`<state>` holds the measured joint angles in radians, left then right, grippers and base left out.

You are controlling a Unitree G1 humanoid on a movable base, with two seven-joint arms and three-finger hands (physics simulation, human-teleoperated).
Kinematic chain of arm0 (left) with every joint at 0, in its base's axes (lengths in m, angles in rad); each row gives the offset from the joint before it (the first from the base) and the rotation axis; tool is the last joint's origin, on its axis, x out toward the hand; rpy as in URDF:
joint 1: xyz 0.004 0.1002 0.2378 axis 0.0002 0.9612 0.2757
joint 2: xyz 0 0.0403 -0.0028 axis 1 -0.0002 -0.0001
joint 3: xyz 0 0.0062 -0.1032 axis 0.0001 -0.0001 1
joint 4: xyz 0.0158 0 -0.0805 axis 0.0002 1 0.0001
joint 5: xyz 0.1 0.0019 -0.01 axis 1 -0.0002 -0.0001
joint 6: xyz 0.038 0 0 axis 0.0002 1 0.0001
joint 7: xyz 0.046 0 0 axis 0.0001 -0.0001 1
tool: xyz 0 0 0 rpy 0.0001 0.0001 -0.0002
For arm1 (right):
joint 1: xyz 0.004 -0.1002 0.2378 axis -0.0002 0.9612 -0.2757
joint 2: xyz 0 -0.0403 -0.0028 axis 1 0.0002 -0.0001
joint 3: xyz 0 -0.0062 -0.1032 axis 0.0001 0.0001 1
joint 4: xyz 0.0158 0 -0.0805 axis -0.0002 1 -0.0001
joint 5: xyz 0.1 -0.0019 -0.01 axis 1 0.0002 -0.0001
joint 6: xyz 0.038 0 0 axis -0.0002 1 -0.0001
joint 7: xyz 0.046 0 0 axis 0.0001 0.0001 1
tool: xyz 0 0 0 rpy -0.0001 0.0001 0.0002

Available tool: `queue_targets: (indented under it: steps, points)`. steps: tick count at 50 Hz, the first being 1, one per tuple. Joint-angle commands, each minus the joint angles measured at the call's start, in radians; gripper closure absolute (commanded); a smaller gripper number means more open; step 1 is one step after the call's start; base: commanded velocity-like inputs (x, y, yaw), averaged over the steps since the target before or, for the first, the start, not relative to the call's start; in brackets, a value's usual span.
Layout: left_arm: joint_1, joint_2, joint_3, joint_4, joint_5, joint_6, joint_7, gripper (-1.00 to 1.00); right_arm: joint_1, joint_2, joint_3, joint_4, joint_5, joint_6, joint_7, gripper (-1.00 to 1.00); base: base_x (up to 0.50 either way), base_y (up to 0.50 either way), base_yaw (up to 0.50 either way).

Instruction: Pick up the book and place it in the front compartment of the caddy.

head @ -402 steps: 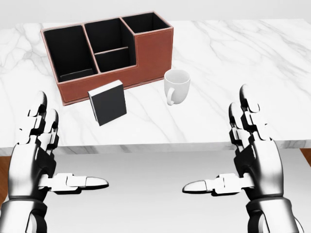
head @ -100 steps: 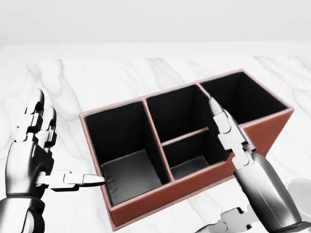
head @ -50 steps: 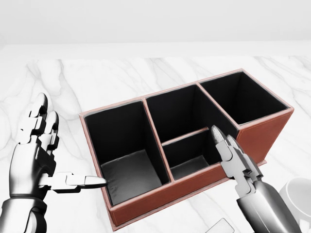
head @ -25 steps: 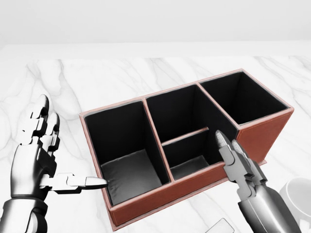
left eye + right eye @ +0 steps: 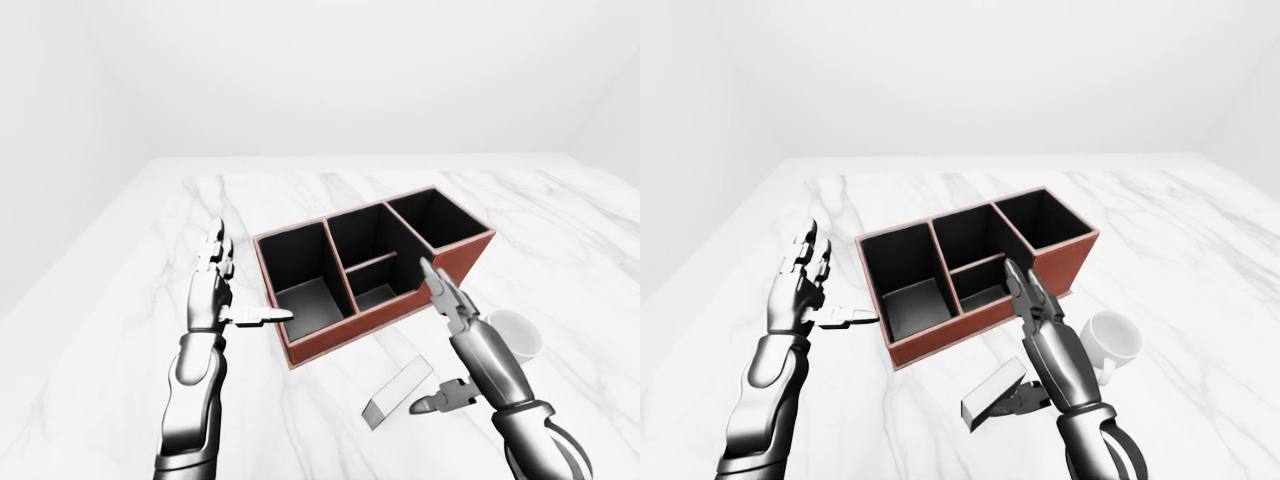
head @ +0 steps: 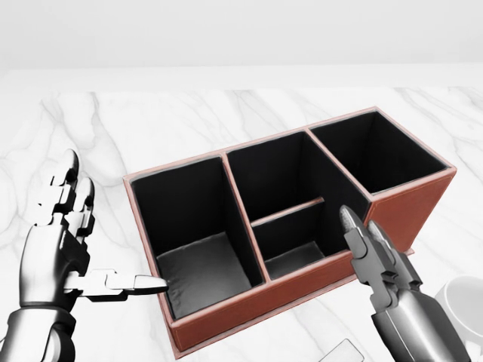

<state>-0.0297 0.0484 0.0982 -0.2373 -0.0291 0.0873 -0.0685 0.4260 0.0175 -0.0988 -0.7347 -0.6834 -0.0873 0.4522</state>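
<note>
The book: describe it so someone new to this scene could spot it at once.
On the white marble table, find the brown caddy with black compartments. Just below it in the left-eye view, the book stands upright beside the right robot hand. It is the only slim grey slab; its neighbour, a white mug, is round.

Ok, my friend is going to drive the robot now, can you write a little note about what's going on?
Left hand: open, holding nothing, beside the caddy's left end.
Right hand: open, fingers pointing up, thumb close to the book; no grip yet.
The book stands upright on the marble table, below the caddy in the eye views. A white mug stands to its right.
Done: the hand is at the book.
Left: grasp the book, lift it, put it in the caddy's front compartment. All compartments look empty.
</note>
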Motion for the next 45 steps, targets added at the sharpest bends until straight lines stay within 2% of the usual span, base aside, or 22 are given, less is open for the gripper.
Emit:
queue_targets:
  steps: [1, 26, 45]
  points:
    - [-0.002, 0.001, 0.000, 0.009, 0.000, 0.000, 0.000, -1.00, -0.001, 0.001, 0.004, -0.010, -0.033, 0.000, -0.011, -1.00, 0.00, 0.00, 0.00]
    - [0.000, 0.000, -0.001, 0.012, 0.002, 0.000, 0.000, -1.00, -0.012, -0.013, 0.027, 0.029, -0.077, 0.000, -0.054, -1.00, 0.00, 0.00, 0.00]
    - [-0.005, 0.001, -0.002, 0.036, 0.005, 0.000, 0.002, -1.00, 0.012, -0.031, 0.078, 0.055, -0.128, 0.000, -0.099, -1.00, 0.00, 0.00, 0.00]
